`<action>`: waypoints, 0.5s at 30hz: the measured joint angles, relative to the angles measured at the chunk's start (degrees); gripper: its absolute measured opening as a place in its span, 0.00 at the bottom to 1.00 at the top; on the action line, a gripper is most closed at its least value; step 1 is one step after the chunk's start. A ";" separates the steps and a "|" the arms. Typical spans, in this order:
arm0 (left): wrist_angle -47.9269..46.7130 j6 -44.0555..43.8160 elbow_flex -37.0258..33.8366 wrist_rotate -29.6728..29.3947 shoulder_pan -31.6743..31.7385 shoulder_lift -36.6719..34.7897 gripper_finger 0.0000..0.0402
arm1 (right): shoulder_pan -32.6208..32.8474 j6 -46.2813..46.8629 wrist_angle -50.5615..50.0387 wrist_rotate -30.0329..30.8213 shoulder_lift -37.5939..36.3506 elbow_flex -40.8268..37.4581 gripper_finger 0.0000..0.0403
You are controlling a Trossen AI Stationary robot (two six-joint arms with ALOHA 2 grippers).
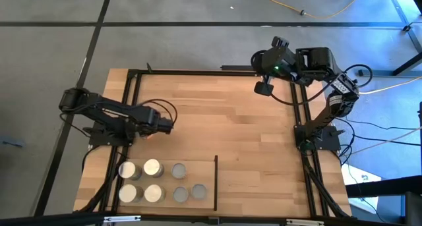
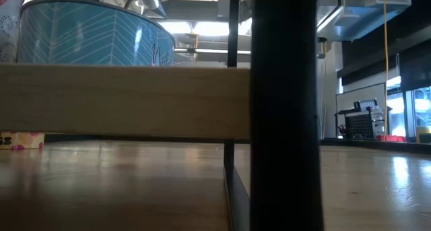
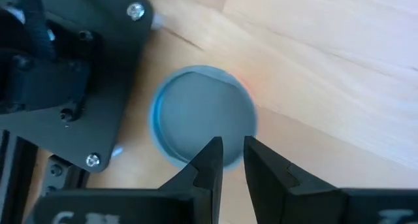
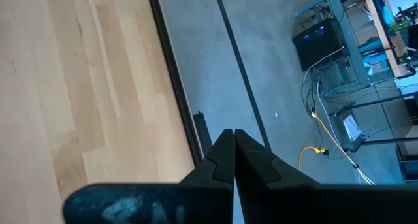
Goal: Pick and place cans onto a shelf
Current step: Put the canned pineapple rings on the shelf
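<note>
While seven round silver-topped cans [image 1: 153, 180] sit on the light-wood shelf [image 1: 198, 170], the left gripper [image 3: 232, 159] hovers, fingers slightly parted (gripping nothing), over a blue-rimmed can [image 3: 202, 113] beyond it; the right gripper [image 4: 234, 152] waits clenched, far off.

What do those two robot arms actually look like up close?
Both arms are black, jointed metal. The left gripper ends in two dark, wedge-shaped fingers. The right gripper has the same pointed black fingers. Black cables trail from the right arm's base, and a small green light glows near its wrist.
</note>
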 joint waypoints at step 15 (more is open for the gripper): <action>2.42 2.41 0.38 -2.16 -0.02 2.86 0.14 | 0.00 0.00 0.00 -0.07 0.00 0.00 0.01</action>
